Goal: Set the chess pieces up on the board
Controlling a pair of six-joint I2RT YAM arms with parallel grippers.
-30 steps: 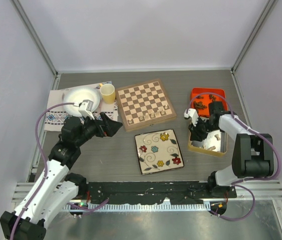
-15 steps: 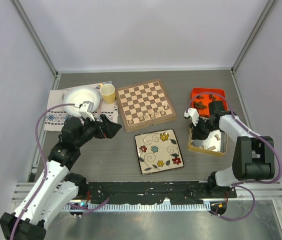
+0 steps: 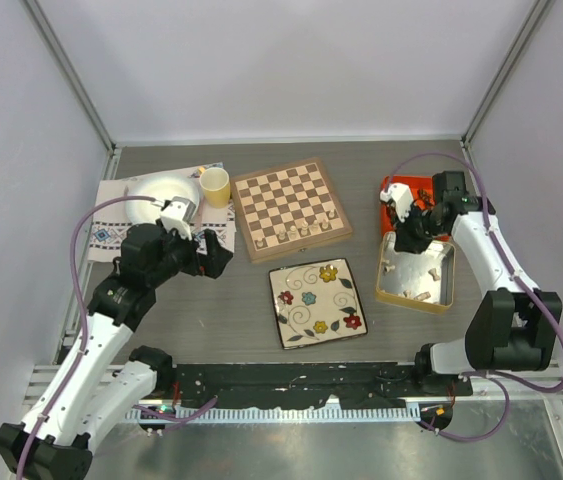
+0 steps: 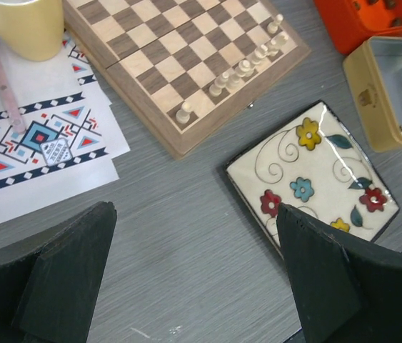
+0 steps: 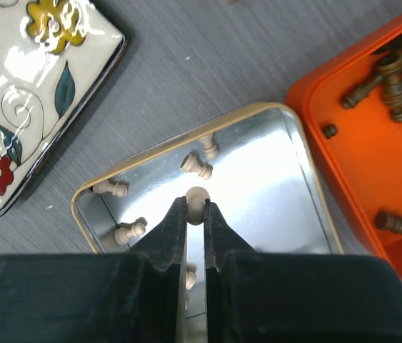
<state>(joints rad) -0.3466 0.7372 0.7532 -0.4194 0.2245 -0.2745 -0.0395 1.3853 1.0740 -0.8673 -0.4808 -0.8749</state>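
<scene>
The board (image 3: 289, 207) lies at the table's back middle, with several cream pieces (image 3: 306, 229) along its near edge; it also shows in the left wrist view (image 4: 179, 64). My right gripper (image 3: 408, 228) is shut on a cream piece (image 5: 196, 202) and holds it above the silver tin (image 3: 416, 272), which has several cream pieces (image 5: 196, 167) lying in it. Dark brown pieces (image 5: 395, 75) lie in the orange tray (image 3: 411, 192). My left gripper (image 3: 217, 258) is open and empty above bare table, left of the floral plate (image 3: 317, 301).
A yellow cup (image 3: 215, 186), a white bowl (image 3: 159, 197) and a patterned paper mat (image 3: 111, 225) sit at the back left. The floral plate lies in front of the board. The enclosure walls stand close on both sides.
My right gripper has risen out of the silver tin with a cream piece and moved toward the back. My left arm has drawn back slightly to the left.
</scene>
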